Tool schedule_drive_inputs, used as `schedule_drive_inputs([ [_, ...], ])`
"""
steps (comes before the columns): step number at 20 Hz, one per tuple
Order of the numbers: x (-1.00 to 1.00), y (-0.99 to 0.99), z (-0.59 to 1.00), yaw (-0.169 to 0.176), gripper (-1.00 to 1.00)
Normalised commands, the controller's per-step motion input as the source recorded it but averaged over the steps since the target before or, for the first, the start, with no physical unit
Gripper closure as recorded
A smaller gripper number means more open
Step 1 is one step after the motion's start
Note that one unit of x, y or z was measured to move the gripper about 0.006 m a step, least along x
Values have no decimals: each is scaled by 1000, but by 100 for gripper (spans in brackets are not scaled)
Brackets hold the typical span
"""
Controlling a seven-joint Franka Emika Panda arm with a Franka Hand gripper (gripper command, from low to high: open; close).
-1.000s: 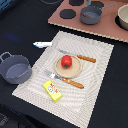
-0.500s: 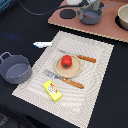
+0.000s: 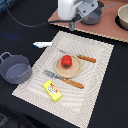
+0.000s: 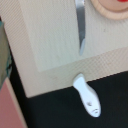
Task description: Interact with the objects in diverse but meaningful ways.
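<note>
Tomato [image 3: 66, 61] sits on the plate [image 3: 59, 73] at about six o'clock from the gripper [image 3: 73, 24], whose jaws are maybe hidden, so I cannot tell.

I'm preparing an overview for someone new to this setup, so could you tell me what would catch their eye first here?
The red tomato stands out at once, sitting on a round wooden board in the middle of the pale placemat. Next comes the yellow block at the mat's near edge, and the dark grey pot beside the mat on the exterior view's left.
</note>
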Motion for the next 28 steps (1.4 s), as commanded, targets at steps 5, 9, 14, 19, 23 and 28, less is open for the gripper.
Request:
schedule_drive_inputs([
  [5, -741, -219, -354, 144, -100],
  [9, -846, -204, -349, 120, -100],
  [14, -943, -127, -359, 86, -100],
  [19, -1000, -1, -282, 49, -100],
  [23, -1000, 11, -284, 42, -100],
  [28, -1000, 0, -399, 56, -100],
])
